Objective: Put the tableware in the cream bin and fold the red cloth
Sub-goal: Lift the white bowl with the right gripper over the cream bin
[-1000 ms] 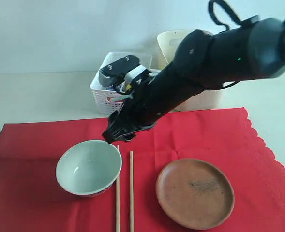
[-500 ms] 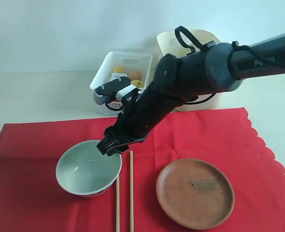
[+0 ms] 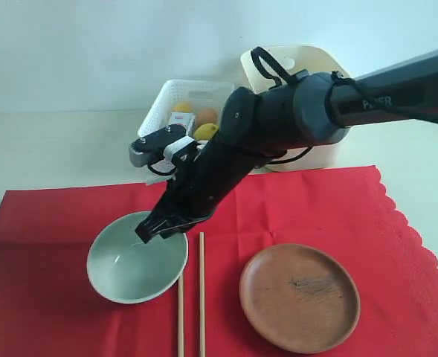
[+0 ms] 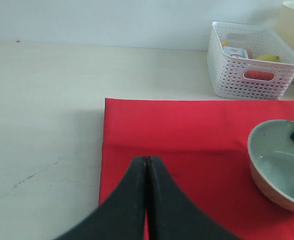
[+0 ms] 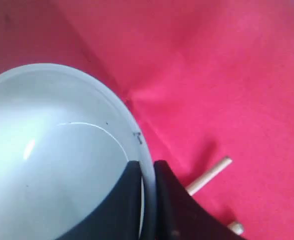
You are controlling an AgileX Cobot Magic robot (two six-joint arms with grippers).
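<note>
A pale green bowl (image 3: 133, 268) rests on the red cloth (image 3: 308, 204) at the front left. My right gripper (image 3: 159, 227) reaches across from the right and is shut on the bowl's far rim (image 5: 146, 167), one finger inside and one outside. Two wooden chopsticks (image 3: 201, 297) lie beside the bowl, and a round brown plate (image 3: 299, 296) sits to their right. The cream bin (image 3: 308, 152) stands behind the arm, mostly hidden. My left gripper (image 4: 147, 160) hovers shut and empty over the cloth's left edge (image 4: 161, 130), with the bowl (image 4: 279, 170) off to one side.
A white lattice basket (image 3: 185, 111) with food items stands left of the cream bin, behind the cloth; it also shows in the left wrist view (image 4: 251, 67). Bare pale tabletop (image 3: 55, 149) lies left of the basket and beyond the cloth.
My right arm has lowered toward the bowl, and its gripper has closed on the far rim. The bowl has shifted slightly. The left gripper shows no change.
</note>
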